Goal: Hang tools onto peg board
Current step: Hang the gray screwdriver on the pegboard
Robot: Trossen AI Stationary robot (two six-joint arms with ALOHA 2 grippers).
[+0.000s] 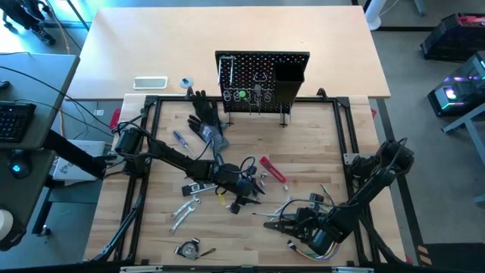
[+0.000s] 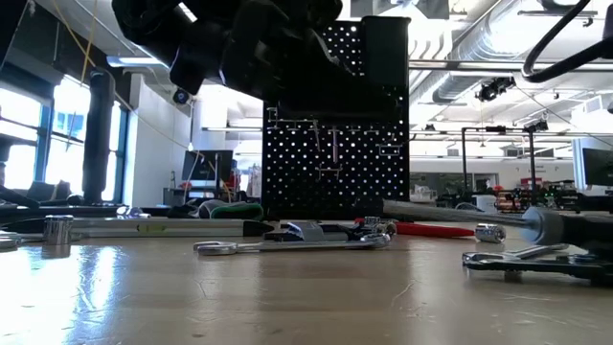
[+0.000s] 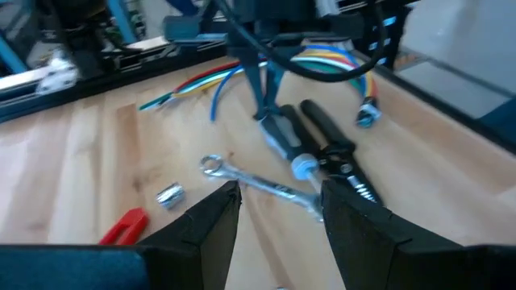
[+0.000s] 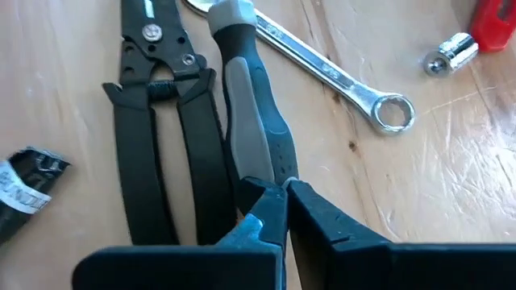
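Observation:
The black peg board stands upright at the table's far middle, with a few tools hanging on its hooks. My right gripper is shut, pointing steeply down at the near end of a grey-and-black handled tool. That tool is tilted, its shaft raised over black pliers and a silver wrench. My left gripper hovers open at the table's middle, looking over the same wrench, and touches nothing. My right gripper comes from above, slanting down, and its shut fingertips meet right at the near end of the grey-and-black handle. I cannot tell whether they touch it. The tool's shaft is clear of the table.
A red-handled tool, a small socket, more wrenches and a blue-handled tool lie about the table. A black glove lies by the board. Coloured wires lie near the right arm.

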